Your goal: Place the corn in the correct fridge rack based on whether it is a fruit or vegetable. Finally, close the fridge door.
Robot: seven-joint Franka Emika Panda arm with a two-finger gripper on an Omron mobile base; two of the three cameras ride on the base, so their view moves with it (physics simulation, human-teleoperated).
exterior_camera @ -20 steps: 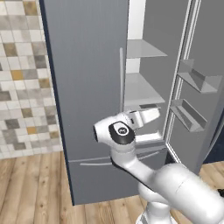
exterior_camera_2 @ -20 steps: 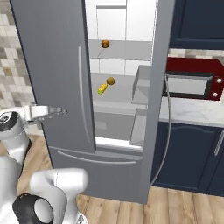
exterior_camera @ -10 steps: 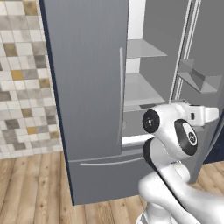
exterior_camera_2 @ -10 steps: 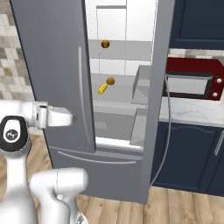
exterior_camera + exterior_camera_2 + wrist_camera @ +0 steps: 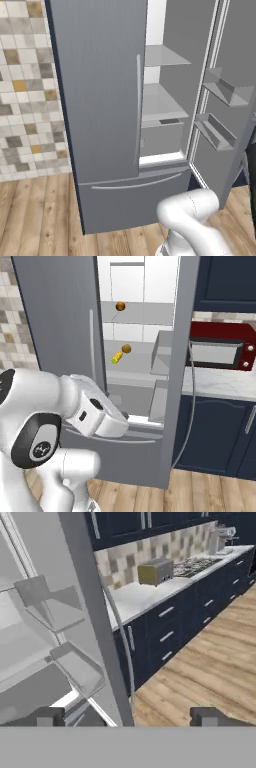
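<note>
Right base view shows the corn point(image 5: 116, 358) lying on the fridge rack point(image 5: 131, 378), inside the open fridge. It is small and yellow with a green tip. A small brown ball point(image 5: 126, 348) sits just beside it, a little further back. Another brown ball point(image 5: 120, 306) sits on the higher shelf point(image 5: 150, 320) above. The fridge door point(image 5: 180, 371) on the right side stands wide open, edge on to the camera. The left door point(image 5: 60, 316) is shut. A red microwave point(image 5: 220, 348) sits on the white counter point(image 5: 220, 388) to the right of the fridge, with dark blue cupboards point(image 5: 220, 431) under it. The white arm is big and close to the camera at the lower left.

From the left base view, the open door point(image 5: 225, 105) shows its inner side with two small grey bins. The rack point(image 5: 155, 102) looks flat and pale grey, with a grey drawer point(image 5: 162, 135) under it.

Hand view shows the gripper point(image 5: 127, 716) with its two dark fingertips point(image 5: 47, 716) far apart, wide open, and nothing between them. It is pointing at the edge of the open door point(image 5: 95, 622). Past the door there is a toaster point(image 5: 155, 572) on the counter and a wood floor point(image 5: 210, 672)
</note>
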